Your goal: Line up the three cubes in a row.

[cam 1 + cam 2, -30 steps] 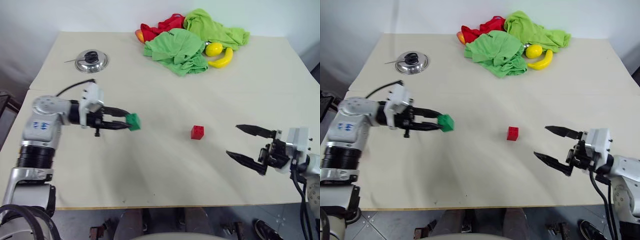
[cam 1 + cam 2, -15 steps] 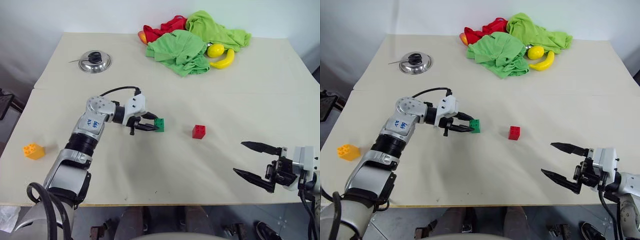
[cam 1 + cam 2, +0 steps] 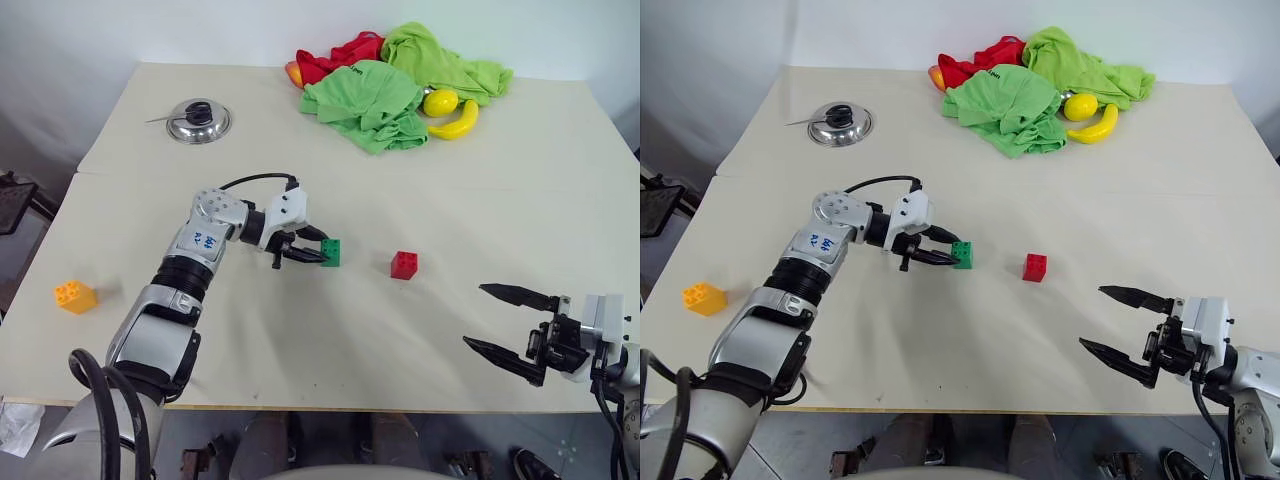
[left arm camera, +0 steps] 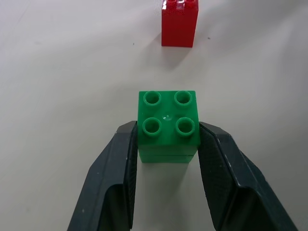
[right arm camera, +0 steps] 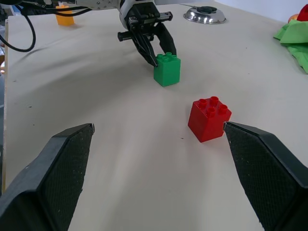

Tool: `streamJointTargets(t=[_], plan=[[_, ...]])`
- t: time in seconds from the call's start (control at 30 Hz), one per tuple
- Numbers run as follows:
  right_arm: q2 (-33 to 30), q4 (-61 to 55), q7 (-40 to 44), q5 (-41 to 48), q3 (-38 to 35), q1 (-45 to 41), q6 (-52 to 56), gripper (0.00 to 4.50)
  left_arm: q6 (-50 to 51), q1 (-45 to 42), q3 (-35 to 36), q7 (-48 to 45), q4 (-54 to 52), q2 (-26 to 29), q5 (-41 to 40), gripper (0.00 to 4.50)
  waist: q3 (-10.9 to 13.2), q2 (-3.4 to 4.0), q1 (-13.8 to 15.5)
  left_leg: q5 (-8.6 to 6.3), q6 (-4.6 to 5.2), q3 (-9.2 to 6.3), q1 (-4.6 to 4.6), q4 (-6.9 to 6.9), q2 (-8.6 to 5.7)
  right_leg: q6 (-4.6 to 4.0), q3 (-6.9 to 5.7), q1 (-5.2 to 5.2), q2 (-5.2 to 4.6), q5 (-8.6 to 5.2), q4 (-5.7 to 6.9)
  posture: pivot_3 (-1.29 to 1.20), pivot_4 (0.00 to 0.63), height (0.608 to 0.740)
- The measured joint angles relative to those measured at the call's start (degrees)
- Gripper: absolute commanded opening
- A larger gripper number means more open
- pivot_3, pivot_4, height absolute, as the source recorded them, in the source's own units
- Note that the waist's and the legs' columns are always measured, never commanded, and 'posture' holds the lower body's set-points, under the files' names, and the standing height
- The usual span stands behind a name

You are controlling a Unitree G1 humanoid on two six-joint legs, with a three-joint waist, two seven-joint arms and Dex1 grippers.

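Observation:
The green cube sits between the fingers of my left gripper, which is shut on its two sides; its base looks to be on the tabletop. In the left wrist view the green cube shows its studs upward, with the red cube a short gap beyond it. The red cube stands free on the table to the right of the green one. Far off by the table's left edge lies the orange-yellow cube. My right gripper hangs open near the front right, with nothing between its fingers.
A steel lid lies at the back left. At the back stand a heap of green cloths and a red cloth, with a lemon and a banana beside them. The table's front edge runs just below my right gripper.
My left gripper has carried the green cube to the right and down, close to the red cube. The right gripper has stayed open and nearly still. The camera view has shifted.

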Motion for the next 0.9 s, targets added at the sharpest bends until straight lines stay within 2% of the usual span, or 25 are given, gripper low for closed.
streamJointTargets(t=[0.03,0.1,0.23,0.37,0.5,0.67,0.8,0.9], plan=[[0.0,0.3,0.02,-0.1,0.12,-0.09,-0.05,4.5,0.17,-0.37,-0.02,0.01,0.53,-0.51,0.15,1.45,0.0,0.0,0.01,0.0,0.0,0.0,-0.01,0.0,-0.01,0.0,-0.01,0.0,0.0,0.0,0.0,0.0,0.15,0.74],[0.0,0.48,0.04,-0.38,0.5,-0.26,-0.12,4.5,0.76,-0.91,-0.09,-0.07,0.9,-1.19,0.4,2.18,0.0,0.0,-0.05,0.0,0.01,0.0,-0.02,0.0,-0.03,0.0,-0.01,-0.01,0.0,0.0,-0.01,0.0,0.15,0.74],[0.0,0.83,0.07,-0.42,0.58,-0.9,-0.46,4.5,3.14,-1.09,-0.06,-2.32,0.28,-1.83,0.01,3.35,0.0,0.0,-0.21,0.0,0.0,0.0,-0.03,0.0,-0.04,0.0,-0.03,-0.02,0.02,0.0,-0.01,0.0,0.15,0.74],[0.14,2.4,0.52,-0.45,0.96,-2.29,-1.23,4.5,3.75,-0.02,1.49,-4.28,-4.11,1.17,-1.29,4.49,0.0,0.0,-0.71,0.01,-0.01,0.01,-0.02,-0.01,0.05,0.0,-0.02,-0.04,0.06,0.0,-0.01,0.0,0.15,0.74],[1.42,2.84,0.8,-0.4,3.16,-5.0,-1.25,4.5,5.42,3.99,6.29,-4.79,-11.14,5.33,-5.3,4.49,0.0,0.02,-1.26,0.01,-0.02,0.0,0.0,0.0,0.23,-0.01,0.01,-0.03,0.04,0.0,0.04,0.0,0.15,0.74],[3.98,1.46,-0.33,0.37,6.4,-10.21,-0.56,4.5,7.05,19.34,17.49,-2.32,-28.82,9.52,-15.44,4.49,0.01,0.06,-2.06,-0.01,-0.06,-0.06,0.03,0.0,0.3,-0.04,0.01,-0.02,0.02,-0.02,0.07,0.0,0.15,0.74],[5.95,-1.26,-1.25,0.87,9.49,-12.86,-0.12,4.5,13.21,35.01,28.37,8.05,-46.39,11.63,-20.71,4.49,0.05,0.13,-1.94,-0.02,-0.09,-0.16,0.03,0.01,0.32,-0.07,-0.04,0.02,-0.01,-0.04,0.07,0.0,0.15,0.74],[6.57,-4.31,-1.19,1.6,12.32,-13.51,1.26,4.5,14.17,48.73,40.84,19.65,-57.42,8.81,-22.44,4.49,0.03,0.15,-1.71,-0.06,-0.02,-0.3,0.08,-0.01,0.2,-0.07,-0.08,0.14,-0.27,-0.03,0.0,0.0,0.15,0.74]])
